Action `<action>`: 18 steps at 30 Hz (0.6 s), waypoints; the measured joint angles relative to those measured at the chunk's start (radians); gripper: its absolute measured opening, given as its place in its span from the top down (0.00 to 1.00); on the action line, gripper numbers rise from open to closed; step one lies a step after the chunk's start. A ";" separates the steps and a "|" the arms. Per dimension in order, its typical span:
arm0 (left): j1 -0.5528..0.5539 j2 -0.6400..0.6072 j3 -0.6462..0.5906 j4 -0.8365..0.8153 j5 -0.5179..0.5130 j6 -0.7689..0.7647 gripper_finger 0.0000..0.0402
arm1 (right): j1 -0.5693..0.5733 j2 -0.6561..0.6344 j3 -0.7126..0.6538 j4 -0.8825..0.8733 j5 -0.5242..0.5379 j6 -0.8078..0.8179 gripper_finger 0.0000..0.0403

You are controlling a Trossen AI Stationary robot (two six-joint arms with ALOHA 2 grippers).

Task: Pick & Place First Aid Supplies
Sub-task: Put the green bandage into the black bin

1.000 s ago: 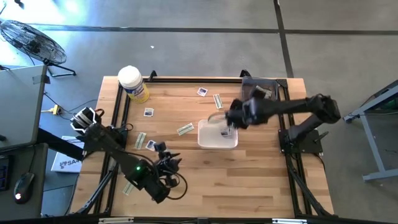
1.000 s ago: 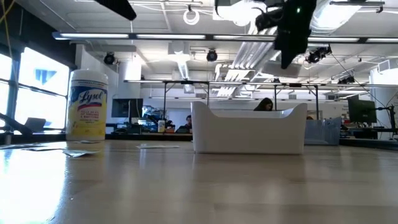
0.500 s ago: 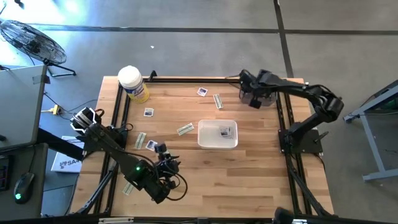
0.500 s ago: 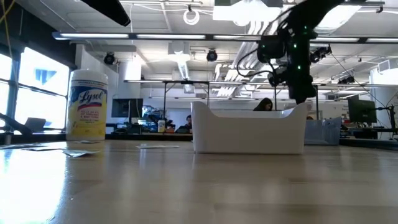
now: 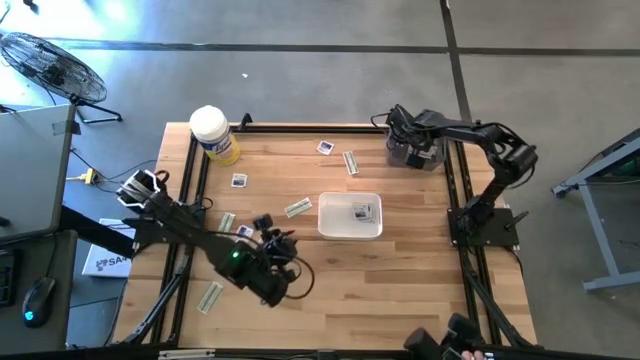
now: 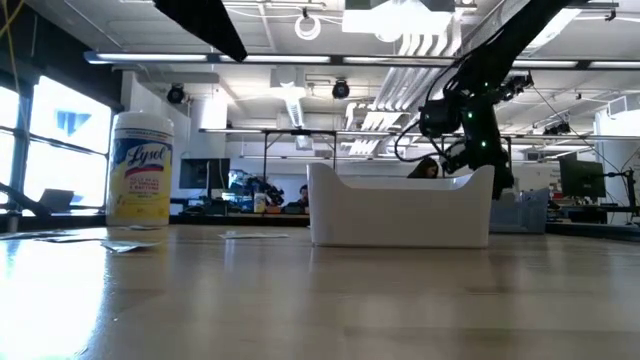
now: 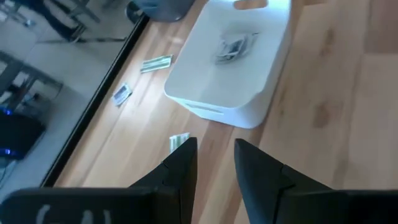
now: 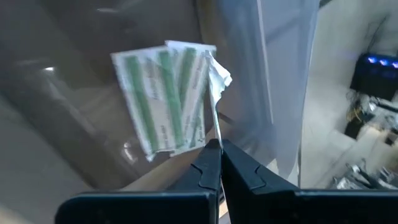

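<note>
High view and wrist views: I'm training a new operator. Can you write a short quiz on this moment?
1. True or false: the white tray is empty.
2. The right gripper is at: A the tray, B the clear bin at the table's far right corner, C the yellow canister.
3. Fill in: the left gripper has its fingers ___.
Key: 1 false, packets lie in it; 2 B; 3 open.

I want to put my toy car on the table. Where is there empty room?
The wood in front of the white tray, toward the right rail, is bare. So is the stretch between the tray and the clear bin. It is crowded behind and left of the tray, where packets lie scattered, and near the left gripper.
</note>
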 joint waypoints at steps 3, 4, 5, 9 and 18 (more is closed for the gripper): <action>0.024 0.000 0.000 0.029 0.024 0.003 0.74 | -0.013 0.012 0.000 0.004 0.018 -0.003 0.99; 0.026 0.000 0.000 0.031 0.023 0.003 0.74 | -0.019 0.012 0.000 0.004 0.012 -0.005 0.98; 0.026 0.000 0.000 0.029 0.018 0.004 0.74 | -0.026 0.013 0.000 0.006 0.005 -0.012 0.97; 0.024 0.000 0.000 0.023 0.013 0.005 0.74 | -0.049 0.013 0.000 0.006 0.009 -0.035 0.92; 0.025 0.001 -0.061 0.066 0.002 -0.001 0.74 | -0.025 -0.021 0.001 -0.052 -0.005 -0.002 0.73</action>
